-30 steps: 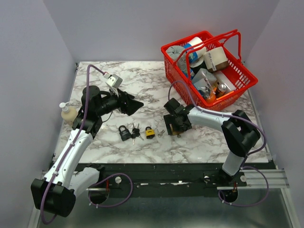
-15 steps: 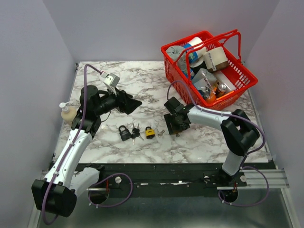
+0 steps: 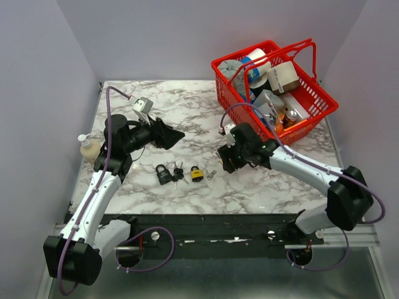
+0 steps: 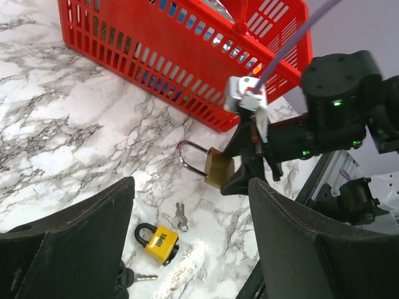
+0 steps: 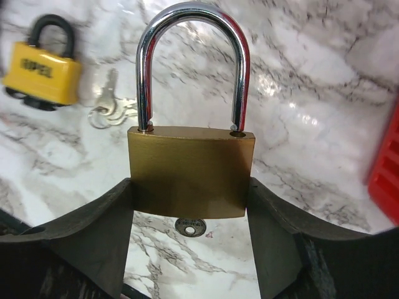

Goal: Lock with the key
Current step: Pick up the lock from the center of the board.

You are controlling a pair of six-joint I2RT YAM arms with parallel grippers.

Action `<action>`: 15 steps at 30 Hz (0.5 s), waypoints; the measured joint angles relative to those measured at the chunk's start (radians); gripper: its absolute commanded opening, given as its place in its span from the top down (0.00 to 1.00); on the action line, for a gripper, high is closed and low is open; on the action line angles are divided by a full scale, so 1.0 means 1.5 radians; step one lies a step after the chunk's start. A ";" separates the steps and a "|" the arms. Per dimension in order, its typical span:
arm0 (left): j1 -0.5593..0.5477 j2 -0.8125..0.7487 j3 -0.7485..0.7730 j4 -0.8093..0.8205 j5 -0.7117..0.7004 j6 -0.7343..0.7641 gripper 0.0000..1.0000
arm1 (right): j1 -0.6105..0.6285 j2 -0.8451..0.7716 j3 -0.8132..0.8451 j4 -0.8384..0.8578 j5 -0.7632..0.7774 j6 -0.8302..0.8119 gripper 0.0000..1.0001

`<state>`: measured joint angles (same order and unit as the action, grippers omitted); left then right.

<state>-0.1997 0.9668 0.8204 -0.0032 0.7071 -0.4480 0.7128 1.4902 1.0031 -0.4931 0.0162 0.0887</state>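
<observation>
Right end effector (image 5: 190, 200) clamped on brass padlock (image 5: 187, 163) near the basket (image 4: 187, 68), key (image 5: 190, 227) apparently in its base, shackle (image 5: 190, 37) looks unseated so locking remains; left end effector (image 3: 176, 135) apart, empty.

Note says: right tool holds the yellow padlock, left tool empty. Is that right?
Not quite. The right tool holds the brass padlock; the yellow padlock lies on the table, as the right wrist view shows. The left tool is empty.
</observation>
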 measured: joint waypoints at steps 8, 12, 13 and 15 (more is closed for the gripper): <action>0.007 0.001 0.000 0.012 0.002 -0.024 0.18 | 0.027 -0.147 -0.042 0.019 -0.092 -0.164 0.99; 0.007 0.010 0.000 0.013 0.024 -0.055 0.19 | 0.051 -0.225 -0.068 0.021 -0.124 -0.271 0.99; 0.007 0.012 0.000 0.013 0.031 -0.063 0.20 | 0.054 -0.247 -0.077 0.024 -0.131 -0.296 0.99; 0.007 0.015 -0.003 0.013 0.054 -0.082 0.20 | 0.058 -0.276 -0.092 0.027 -0.140 -0.353 0.99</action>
<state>-0.1894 0.9897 0.8162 0.0170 0.7883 -0.5709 0.7998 1.0763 0.8650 -0.4530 -0.1944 -0.4408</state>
